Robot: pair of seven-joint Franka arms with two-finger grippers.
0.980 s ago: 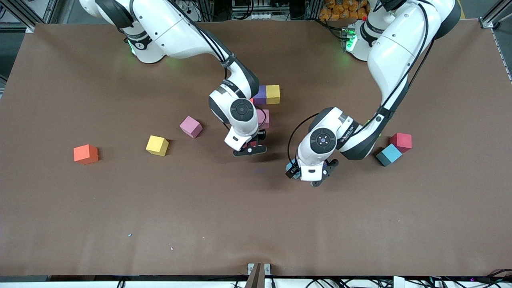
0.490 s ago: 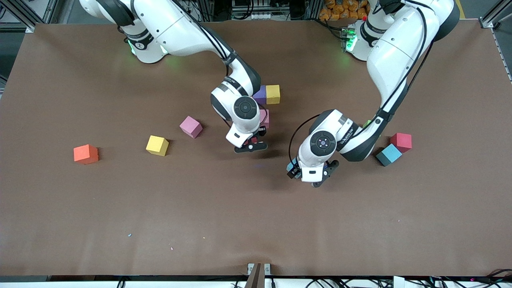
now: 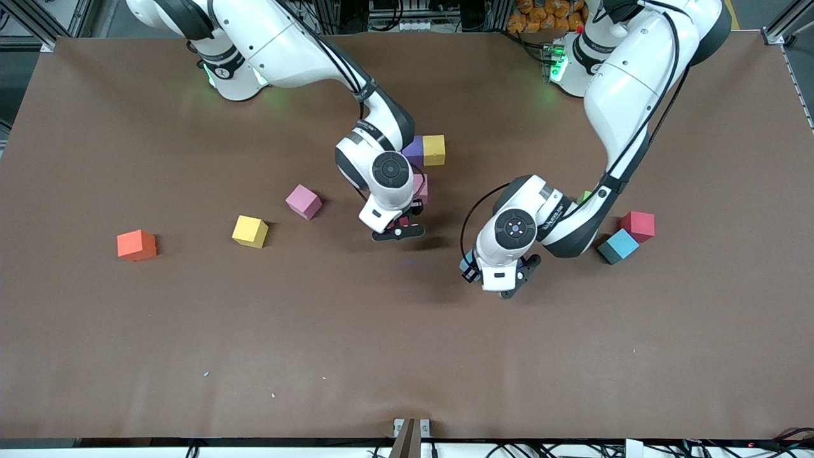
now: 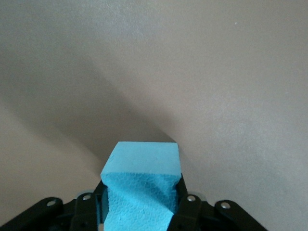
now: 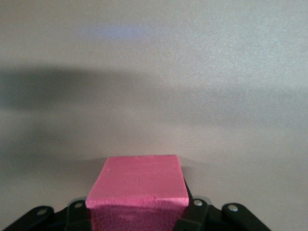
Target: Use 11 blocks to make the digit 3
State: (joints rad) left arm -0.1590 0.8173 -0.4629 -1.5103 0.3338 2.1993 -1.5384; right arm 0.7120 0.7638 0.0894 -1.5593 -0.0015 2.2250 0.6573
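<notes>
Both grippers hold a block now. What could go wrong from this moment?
1. The left gripper pinches the light blue block hard enough to dent its foam sides; it might spring or shift on release.
2. The right gripper holds a pink block low and close to the pink block beside the purple block and yellow block; moving it sideways could nudge them.

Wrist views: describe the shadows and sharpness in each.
Left wrist view: a broad diagonal shadow crosses the table above the sharp light blue block. Right wrist view: a soft horizontal shadow band and faint bluish glare lie above the pink block.
</notes>
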